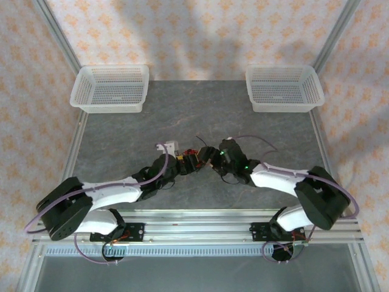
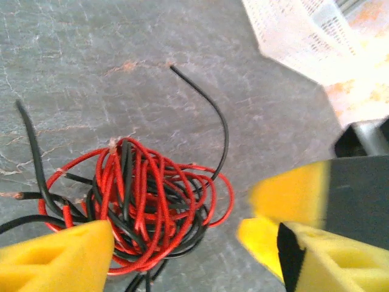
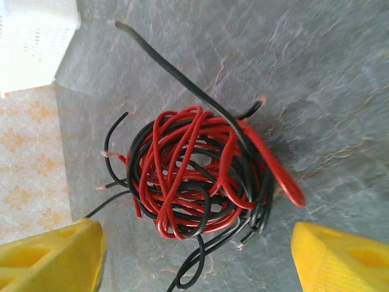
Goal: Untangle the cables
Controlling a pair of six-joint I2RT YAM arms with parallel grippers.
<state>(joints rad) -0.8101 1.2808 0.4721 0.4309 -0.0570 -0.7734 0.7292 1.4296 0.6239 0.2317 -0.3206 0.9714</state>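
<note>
— The left gripper [image 2: 173, 249]: how do its jaws stand?
— Apart. One yellow finger overlaps the lower-left edge of the cables [image 2: 146, 201]. The other, blurred, sits clear of them to the right. Nothing is clamped.
— And the right gripper [image 3: 196, 243]?
— Spread wide, with a finger at each lower corner of its wrist view. The tangle lies on the table [image 3: 328, 73] just beyond and between them.
— Where is that from overhead?
— Mid-table, where the two grippers meet, well short of the white baskets [image 1: 111, 106] at the far edge.
— Any long axis?
— Hardly: red and black loops wound into a flat, roundish coil. Only the loose ends point anywhere. In the right wrist view a long black end runs across the coil, up and left toward a basket corner, and a thick red end slants down and right. In the left wrist view a black end arcs off the coil's right side, its tip toward the top.
</note>
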